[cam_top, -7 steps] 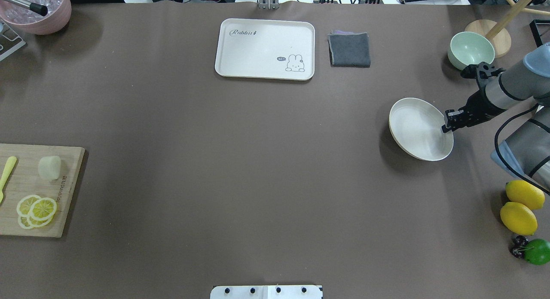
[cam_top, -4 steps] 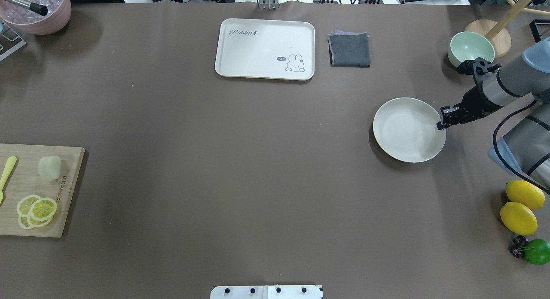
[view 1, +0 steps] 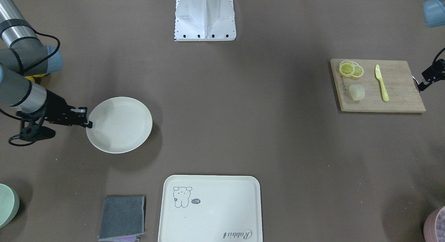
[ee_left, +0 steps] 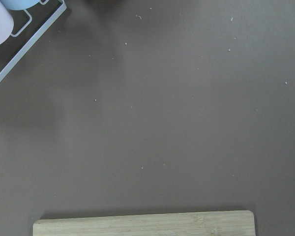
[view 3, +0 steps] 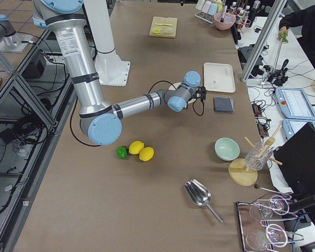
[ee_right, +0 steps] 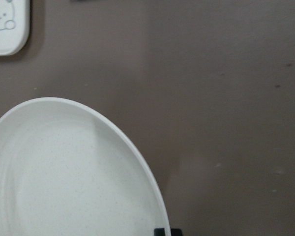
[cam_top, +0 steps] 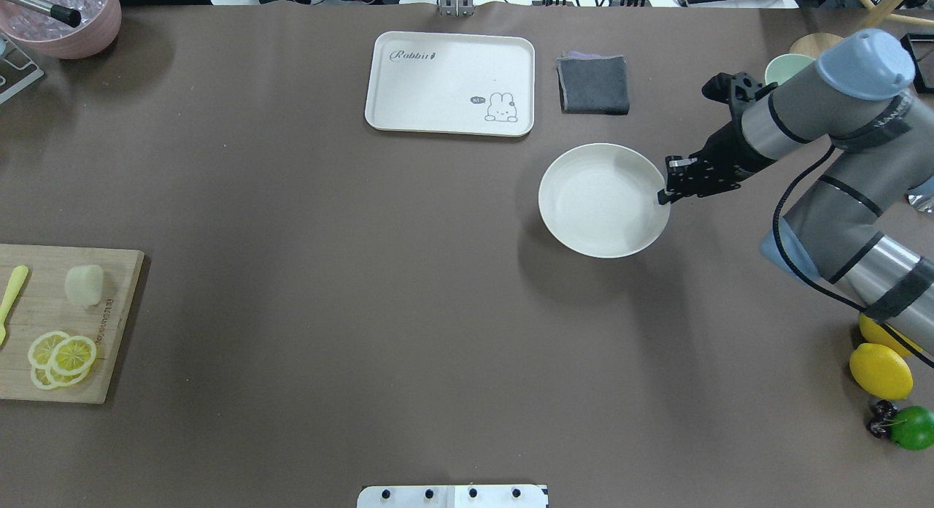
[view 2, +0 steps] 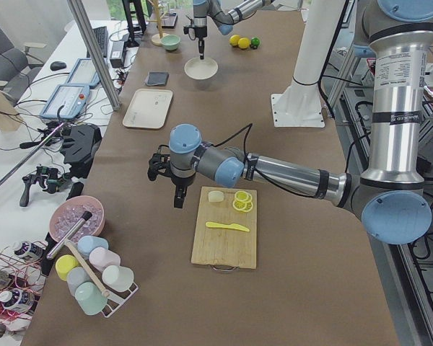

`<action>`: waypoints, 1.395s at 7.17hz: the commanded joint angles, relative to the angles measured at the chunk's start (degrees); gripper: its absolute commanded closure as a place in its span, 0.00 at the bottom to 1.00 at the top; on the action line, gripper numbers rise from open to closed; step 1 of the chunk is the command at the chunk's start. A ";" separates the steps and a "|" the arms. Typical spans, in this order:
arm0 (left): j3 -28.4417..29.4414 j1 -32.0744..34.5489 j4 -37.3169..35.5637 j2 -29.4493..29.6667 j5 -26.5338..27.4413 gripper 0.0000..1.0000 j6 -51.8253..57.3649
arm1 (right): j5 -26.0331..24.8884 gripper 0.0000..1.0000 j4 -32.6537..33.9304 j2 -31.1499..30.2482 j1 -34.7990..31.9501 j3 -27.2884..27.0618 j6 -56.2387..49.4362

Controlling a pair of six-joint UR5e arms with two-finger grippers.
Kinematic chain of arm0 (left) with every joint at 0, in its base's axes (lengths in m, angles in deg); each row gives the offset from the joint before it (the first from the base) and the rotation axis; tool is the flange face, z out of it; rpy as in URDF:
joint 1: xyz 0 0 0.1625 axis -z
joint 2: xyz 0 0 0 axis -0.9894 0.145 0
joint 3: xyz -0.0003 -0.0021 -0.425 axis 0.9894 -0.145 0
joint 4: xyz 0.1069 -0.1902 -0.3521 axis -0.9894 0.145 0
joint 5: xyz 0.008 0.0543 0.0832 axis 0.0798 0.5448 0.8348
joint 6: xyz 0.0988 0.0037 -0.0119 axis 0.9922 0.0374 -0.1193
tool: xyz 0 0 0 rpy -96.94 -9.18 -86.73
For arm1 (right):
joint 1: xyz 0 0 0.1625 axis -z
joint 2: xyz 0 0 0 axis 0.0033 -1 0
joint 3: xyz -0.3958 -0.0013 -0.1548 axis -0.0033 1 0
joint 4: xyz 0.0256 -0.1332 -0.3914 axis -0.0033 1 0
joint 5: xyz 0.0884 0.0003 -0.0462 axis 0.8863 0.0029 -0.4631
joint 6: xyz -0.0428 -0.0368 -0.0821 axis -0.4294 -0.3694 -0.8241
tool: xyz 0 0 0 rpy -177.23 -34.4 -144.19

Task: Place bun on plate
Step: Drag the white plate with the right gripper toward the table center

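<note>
The bun (cam_top: 84, 284), a small pale lump, lies on the wooden cutting board (cam_top: 44, 325) at the table's left edge; it also shows in the front-facing view (view 1: 356, 92). The round cream plate (cam_top: 602, 200) is right of the table's middle, and my right gripper (cam_top: 662, 195) is shut on its right rim. The right wrist view shows the plate (ee_right: 64, 182) filling the lower left. My left gripper (view 1: 422, 83) hangs beside the board's outer end, a little apart from it. Whether it is open or shut cannot be told.
Lemon slices (cam_top: 62, 356) and a yellow knife (cam_top: 13, 293) share the board. A cream tray (cam_top: 449, 83) and a grey cloth (cam_top: 593, 85) lie at the far side. A green bowl (cam_top: 784, 66), lemons (cam_top: 881, 371) and a lime (cam_top: 913, 428) sit right.
My right gripper has carried the plate leftward and slightly farther across the table, and the arm has stretched out after it. The bun and board have not moved.
</note>
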 commanded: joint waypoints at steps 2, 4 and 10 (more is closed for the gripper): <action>0.01 -1.82 0.05 1.75 0.40 0.02 -3.48 | -8.39 1.00 -0.03 9.14 12.26 0.24 12.56; -2.17 -7.43 0.14 2.39 0.85 0.02 -15.87 | -11.56 1.00 0.06 9.59 15.45 0.33 12.94; 0.63 -24.14 14.63 -4.11 10.60 0.03 -35.56 | -13.95 0.49 0.24 9.77 17.22 2.09 12.94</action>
